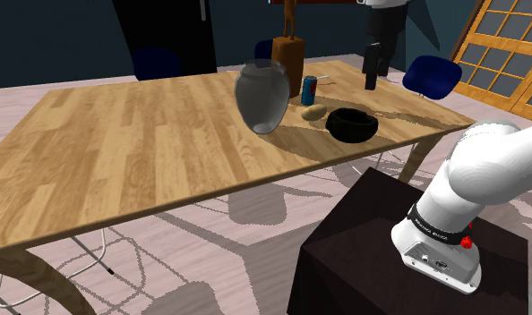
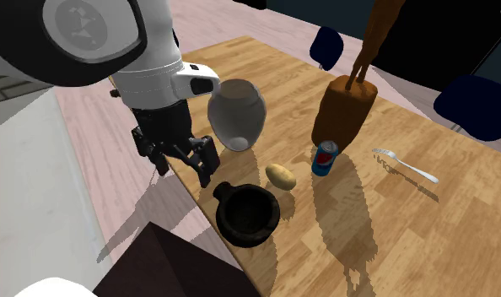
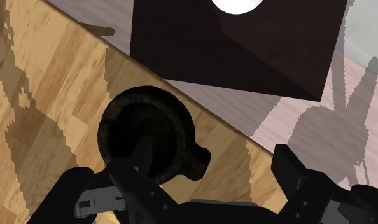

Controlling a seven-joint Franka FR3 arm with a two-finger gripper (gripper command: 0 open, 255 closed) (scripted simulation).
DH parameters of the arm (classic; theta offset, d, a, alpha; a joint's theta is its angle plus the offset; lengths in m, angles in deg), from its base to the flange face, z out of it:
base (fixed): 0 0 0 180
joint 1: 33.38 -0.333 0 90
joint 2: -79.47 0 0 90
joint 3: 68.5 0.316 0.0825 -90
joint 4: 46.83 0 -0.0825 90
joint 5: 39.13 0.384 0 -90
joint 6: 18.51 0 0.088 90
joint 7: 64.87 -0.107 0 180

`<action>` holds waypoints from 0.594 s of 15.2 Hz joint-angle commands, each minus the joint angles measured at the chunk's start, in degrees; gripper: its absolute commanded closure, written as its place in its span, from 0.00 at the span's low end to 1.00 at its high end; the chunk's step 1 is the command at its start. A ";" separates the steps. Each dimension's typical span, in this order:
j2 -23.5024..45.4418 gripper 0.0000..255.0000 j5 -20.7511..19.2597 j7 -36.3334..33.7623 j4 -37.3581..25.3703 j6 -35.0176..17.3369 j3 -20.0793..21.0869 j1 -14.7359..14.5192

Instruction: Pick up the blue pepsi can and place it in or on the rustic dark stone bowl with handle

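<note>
My gripper (image 2: pixel 187 163) hangs with jaws wide over the table (image 1: pixel 121 152) edge, near the bowl (image 2: pixel 249 215). The can (image 2: pixel 325 158) stands upright past a potato (image 2: pixel 280 176). I judge it light, slick and easily dented, so I'd clasp it mid-body. The table is smooth wood; dark chairs (image 1: pixel 432 73) stand around it.

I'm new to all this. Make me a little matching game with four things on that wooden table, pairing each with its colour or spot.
Things:
1. can
2. potato
3. bowl
4. vase

Descriptions:
A. grey, tallest of the four
B. blue, upright beside the brown block
C. black, with a stubby handle
D. yellowish, lying between can and bowl

Pairs: 1-B; 2-D; 3-C; 4-A
</note>
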 commanded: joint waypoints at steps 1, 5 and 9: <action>0.00 0.00 0.00 0.00 0.00 0.00 0.00 0.00; 5.60 0.00 -2.48 4.42 -0.83 -6.07 -3.92 0.85; 12.13 0.00 -4.07 8.74 -2.94 -11.81 -7.62 1.47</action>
